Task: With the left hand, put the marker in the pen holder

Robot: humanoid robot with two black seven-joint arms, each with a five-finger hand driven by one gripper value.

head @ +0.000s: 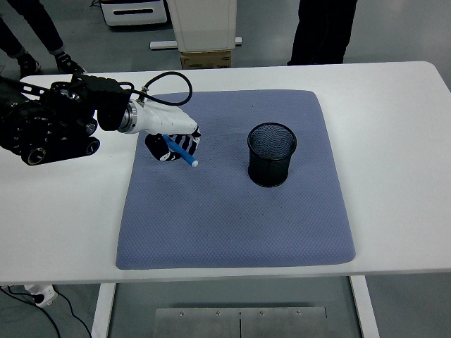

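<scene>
I am gripping the marker [180, 152] in my left hand [171, 144] over the mat [232, 211] – tip slanting down-right, toward the holder [271, 154], which is standing upright and well apart – so it can drop in.

Table [394, 141]: white top, smooth, faint satin sheen, looks laminate.
Mat [232, 211]: blue-grey cloth, matt, fine dimpled weave, soft rounded corners.
Pen holder [271, 154]: black wire mesh, looks metal, matt, see-through lattice wall.
Marker [180, 151]: blue plastic barrel, smooth, slight gloss, white tip.
Left hand [171, 146]: glossy white plastic shell at wrist, black-and-white finger segments, hard plastic look.
Left arm [49, 130]: black housings, matt, metal or plastic unclear; black rubbery cable looped above wrist.
</scene>
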